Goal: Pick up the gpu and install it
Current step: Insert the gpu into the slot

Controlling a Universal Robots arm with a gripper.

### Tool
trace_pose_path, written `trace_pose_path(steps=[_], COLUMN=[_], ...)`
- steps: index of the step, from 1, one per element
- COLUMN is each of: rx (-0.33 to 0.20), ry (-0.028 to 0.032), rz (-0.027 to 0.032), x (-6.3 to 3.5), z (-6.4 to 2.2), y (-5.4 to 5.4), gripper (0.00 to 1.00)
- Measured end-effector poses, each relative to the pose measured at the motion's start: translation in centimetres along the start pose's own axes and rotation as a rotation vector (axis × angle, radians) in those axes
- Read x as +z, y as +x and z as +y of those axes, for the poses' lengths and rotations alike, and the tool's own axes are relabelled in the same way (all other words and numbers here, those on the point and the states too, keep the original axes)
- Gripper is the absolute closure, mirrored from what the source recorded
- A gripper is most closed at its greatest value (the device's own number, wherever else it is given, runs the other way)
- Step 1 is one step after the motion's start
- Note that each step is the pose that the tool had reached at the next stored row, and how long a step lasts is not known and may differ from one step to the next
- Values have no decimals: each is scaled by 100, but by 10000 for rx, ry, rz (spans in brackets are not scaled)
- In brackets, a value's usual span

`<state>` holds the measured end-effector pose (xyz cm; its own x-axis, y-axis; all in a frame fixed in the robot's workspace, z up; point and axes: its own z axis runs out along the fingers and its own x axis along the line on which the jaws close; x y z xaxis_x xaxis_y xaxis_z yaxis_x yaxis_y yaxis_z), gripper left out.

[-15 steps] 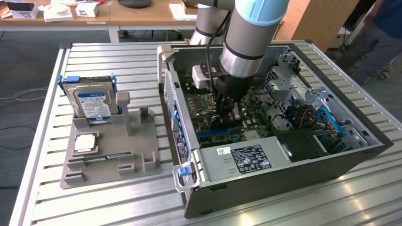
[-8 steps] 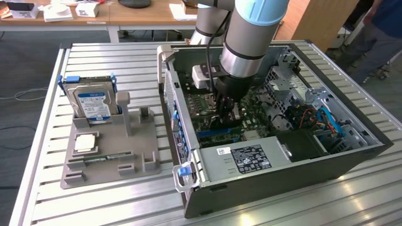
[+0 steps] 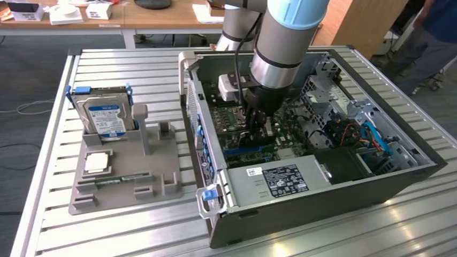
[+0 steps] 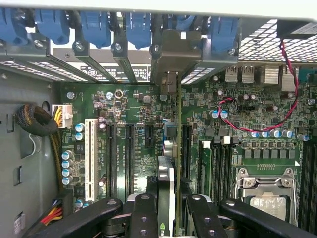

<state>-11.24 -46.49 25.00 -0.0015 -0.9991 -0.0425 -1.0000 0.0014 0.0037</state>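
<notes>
While edge-on in gripper point(image 4: 173, 214), gpu point(image 4: 167, 179) amid motherboard slots point(image 4: 130, 153)

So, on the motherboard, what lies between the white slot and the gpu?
Black expansion slots lie between the white slot and the gpu, in the wrist view.

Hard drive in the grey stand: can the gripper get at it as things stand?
Probably not as is. The hard drive stands upright in the grey stand, top uncovered, outside the computer case, but the gripper is down inside the case, closed on the gpu.
</notes>
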Motion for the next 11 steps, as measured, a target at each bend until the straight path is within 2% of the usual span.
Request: trace_pose_path(steps=[11], rx=[3], ry=[0], rz=[-3], x=[10], z=[0], y=[4], gripper=[73])
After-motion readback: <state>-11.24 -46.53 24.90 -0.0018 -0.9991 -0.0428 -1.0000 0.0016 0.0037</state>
